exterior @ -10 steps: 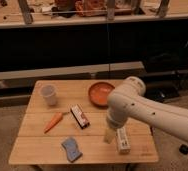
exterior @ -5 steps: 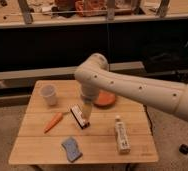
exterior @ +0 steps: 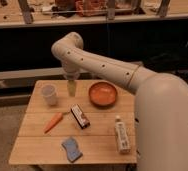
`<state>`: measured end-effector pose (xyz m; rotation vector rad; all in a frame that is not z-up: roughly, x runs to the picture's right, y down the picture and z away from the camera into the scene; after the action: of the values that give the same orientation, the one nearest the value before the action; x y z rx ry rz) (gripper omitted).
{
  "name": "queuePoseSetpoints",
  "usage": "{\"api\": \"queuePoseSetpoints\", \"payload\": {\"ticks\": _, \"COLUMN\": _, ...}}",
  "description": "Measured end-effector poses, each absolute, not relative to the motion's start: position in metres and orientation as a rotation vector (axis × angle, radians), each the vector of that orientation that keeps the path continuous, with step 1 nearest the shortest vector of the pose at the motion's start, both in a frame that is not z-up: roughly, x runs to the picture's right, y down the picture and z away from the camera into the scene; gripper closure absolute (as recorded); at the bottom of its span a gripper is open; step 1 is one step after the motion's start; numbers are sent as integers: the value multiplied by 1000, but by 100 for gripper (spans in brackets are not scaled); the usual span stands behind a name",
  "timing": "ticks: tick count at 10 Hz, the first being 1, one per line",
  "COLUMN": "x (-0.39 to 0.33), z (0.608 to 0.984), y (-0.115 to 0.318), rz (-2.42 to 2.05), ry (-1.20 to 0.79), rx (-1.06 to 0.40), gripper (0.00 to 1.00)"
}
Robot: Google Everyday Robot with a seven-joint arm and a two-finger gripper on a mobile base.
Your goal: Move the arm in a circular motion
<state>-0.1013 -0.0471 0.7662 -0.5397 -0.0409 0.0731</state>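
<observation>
The arm (exterior: 112, 70) is a thick cream-white tube with small dark holes. It comes in from the lower right, fills that corner, and bends at an elbow above the back left of the wooden table (exterior: 102, 135). The gripper (exterior: 71, 89) is its pale-yellow tip; it hangs over the back of the table, between the white cup (exterior: 49, 94) and the orange bowl (exterior: 103, 94).
On the table lie an orange carrot (exterior: 53, 122), a dark snack bar (exterior: 79, 116), a blue sponge (exterior: 71, 149) and a white bottle (exterior: 121, 135) on its side. A dark counter with a cluttered shelf runs behind the table.
The arm has swung from the table's right front, over the middle, to the back left. The white bottle is still in view. The objects on the table stay put.
</observation>
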Motion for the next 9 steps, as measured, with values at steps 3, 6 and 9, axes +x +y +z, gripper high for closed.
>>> {"api": "queuePoseSetpoints", "payload": {"ticks": 3, "x": -75, "z": 777, "y": -62, "rz": 113, "ry": -30, "rx": -532, "gripper": 20}}
{"api": "queuePoseSetpoints", "payload": {"ticks": 6, "x": -6, "z": 779, "y": -51, "rz": 184, "ry": -17, "rx": -539, "gripper": 20}}
{"api": "queuePoseSetpoints", "payload": {"ticks": 9, "x": 67, "z": 776, "y": -32, "rz": 261, "ry": 6, "rx": -550, "gripper": 20}}
